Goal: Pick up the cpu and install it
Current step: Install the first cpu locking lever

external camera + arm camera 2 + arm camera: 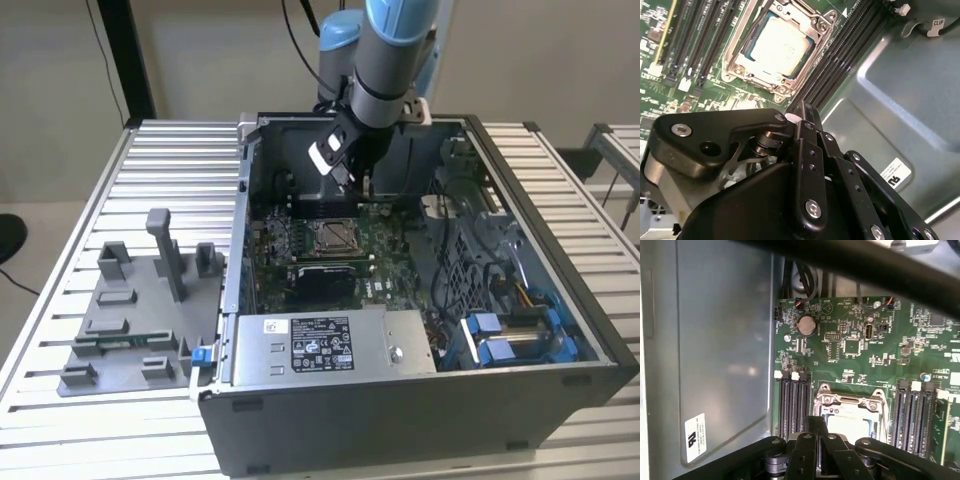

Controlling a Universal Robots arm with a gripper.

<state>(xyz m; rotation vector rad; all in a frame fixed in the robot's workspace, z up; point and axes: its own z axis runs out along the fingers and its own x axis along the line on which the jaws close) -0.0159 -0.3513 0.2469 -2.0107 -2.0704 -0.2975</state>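
You have the arm reaching down into the open computer case (560, 330), with the pincer (801, 117) hanging just above the CPU socket (777, 47) on the green motherboard (400, 255). The cpu (777, 45) already lies inside that socket, its pale metal top showing within the metal frame, and in the first wrist view it (847, 422) sits just beyond the pincer tips. The pincer fingers (807, 145) look clenched together with nothing between them, so the chip is released and not in your grip. Judged from this, the placing step seems done and you are at the tail of the install, close over the socket. The memory slots (840, 57) flank the socket closely on both sides, so any move here calls for a straight path with no sideways drift. The grey fixture tray (140, 320) stands on the desk beside the case, well apart from the socket.
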